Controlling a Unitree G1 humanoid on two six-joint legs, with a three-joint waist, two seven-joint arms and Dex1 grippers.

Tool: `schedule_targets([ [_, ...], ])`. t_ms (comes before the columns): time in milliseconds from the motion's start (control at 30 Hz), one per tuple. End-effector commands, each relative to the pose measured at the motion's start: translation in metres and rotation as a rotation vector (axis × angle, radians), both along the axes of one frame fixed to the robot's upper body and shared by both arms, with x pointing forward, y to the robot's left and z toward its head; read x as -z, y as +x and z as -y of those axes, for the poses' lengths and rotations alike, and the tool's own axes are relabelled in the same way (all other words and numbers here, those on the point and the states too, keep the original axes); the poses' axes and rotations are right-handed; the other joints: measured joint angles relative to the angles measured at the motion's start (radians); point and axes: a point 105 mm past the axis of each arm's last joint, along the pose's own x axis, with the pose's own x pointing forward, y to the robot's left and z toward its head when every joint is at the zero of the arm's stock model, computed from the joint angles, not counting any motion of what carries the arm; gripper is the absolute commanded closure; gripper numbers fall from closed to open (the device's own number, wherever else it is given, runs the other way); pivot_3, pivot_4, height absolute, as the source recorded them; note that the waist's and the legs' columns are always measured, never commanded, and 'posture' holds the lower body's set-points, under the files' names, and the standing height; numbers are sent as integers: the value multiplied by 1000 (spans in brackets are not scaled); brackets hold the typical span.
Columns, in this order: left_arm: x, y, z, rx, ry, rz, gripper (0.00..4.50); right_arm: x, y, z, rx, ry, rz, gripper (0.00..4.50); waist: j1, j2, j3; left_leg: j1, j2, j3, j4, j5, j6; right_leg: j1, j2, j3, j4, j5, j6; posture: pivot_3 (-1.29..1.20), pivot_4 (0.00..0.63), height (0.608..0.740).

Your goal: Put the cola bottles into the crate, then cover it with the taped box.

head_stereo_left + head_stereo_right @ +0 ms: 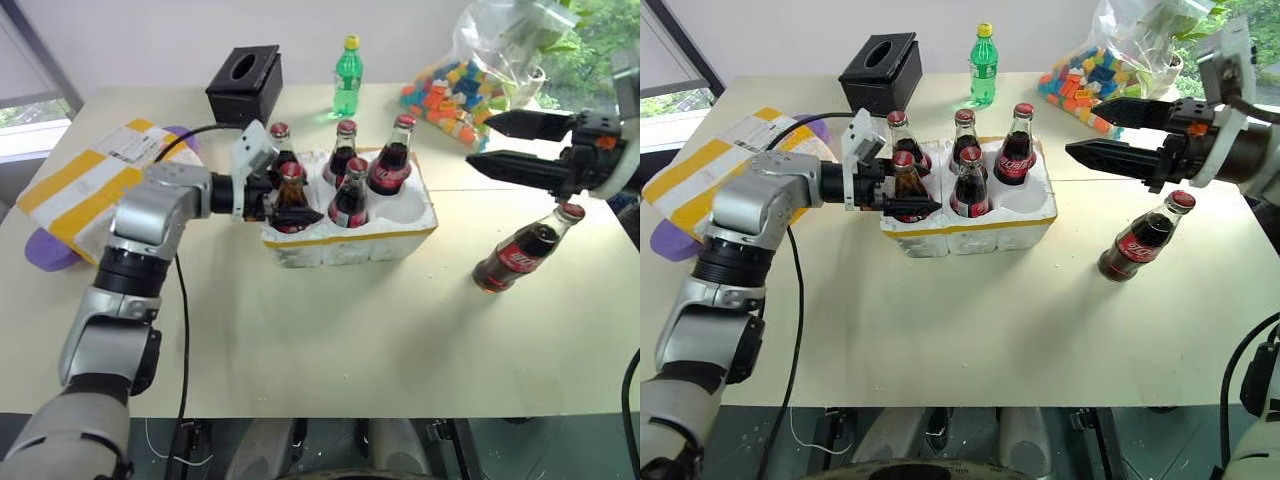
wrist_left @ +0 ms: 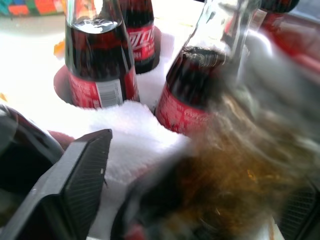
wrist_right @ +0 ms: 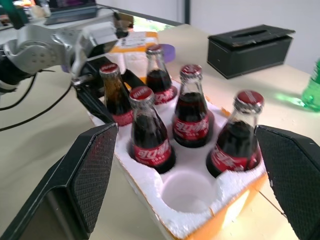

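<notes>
So the crate sits mid-worktop with 5 cola bottles standing in its wells, and 1 well empty at the front corner on my right side. The last bottle is out on the worktop, well apart from the crate on the right, standing upright.

My right pincer hangs just above and behind that bottle's cap, fingers spread wide and pointing back toward the crate, gripping nothing. So the right arm is clearly the nearer one for it; I reckon the grab means coming down around the neck.

My left pincer is at the crate's left end around the front-left bottle; its fingers look eased off, but I can't tell for sure.

The taped box lies at far left, waiting.
</notes>
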Motion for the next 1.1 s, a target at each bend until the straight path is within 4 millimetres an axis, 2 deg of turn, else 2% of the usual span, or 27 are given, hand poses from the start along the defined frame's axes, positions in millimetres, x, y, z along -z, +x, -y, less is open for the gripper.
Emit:
schedule_targets([
  [33,-59,-17,-24,19,-148,79,79,-26,-9,23,94,11,110,0,-2,0,0,0,0,0,0,0,0,0,0,0,0,0,0,0,150,732],
  [133,-87,-32,-44,26,-215,81,79,-35,-15,46,183,40,132,0,-2,0,0,0,0,0,-1,0,0,-1,0,0,0,0,0,0,150,732],
  [200,-98,-40,-52,33,-236,81,79,-38,-20,57,223,58,137,0,-2,0,0,0,0,0,-1,0,0,0,0,0,0,0,0,0,150,732],
  [267,-112,-62,-60,97,-239,92,79,-38,-31,74,276,60,136,0,2,0,0,2,0,0,-1,0,1,2,0,0,-1,0,0,0,150,732],
  [333,-117,-76,-63,140,-227,93,79,-35,-41,85,315,58,130,0,3,0,0,4,0,-1,-1,-3,5,5,0,0,-1,0,0,0,150,732],
  [400,-111,-90,-61,192,-173,58,79,-26,-55,98,371,59,109,0,5,0,0,5,0,0,-1,-3,5,5,0,0,-1,0,0,0,150,732],
  [500,-90,-108,-56,275,-77,-1,79,-7,-77,108,433,72,66,0,7,2,-1,6,0,0,-1,-3,5,7,0,0,-1,0,0,0,150,732],
  [633,-71,-105,-53,277,-21,-24,79,19,-101,109,486,123,7,0,19,2,-1,9,1,0,-1,-4,5,9,0,1,-2,0,0,0,150,732],
  [767,-53,-100,-48,288,38,-34,79,71,-117,99,578,110,-92,0,22,1,-1,17,2,0,-2,-5,3,18,1,1,-4,-1,0,0,150,732],
  [833,-50,-98,-46,291,44,-37,79,89,-118,92,616,83,-104,0,22,1,-1,21,3,0,-5,-6,3,23,1,1,-8,-3,-3,0,150,732],
  [933,-42,-94,-45,292,60,-31,79,114,-107,80,675,92,-102,0,17,1,-2,21,3,1,-5,-6,4,23,1,1,-12,-3,-3,0,150,732],
  [1100,-40,-92,-39,294,54,-13,79,128,-80,78,772,140,-54,0,18,1,-2,22,3,1,-7,-6,4,23,2,1,-13,-2,-3,0,150,732],
])
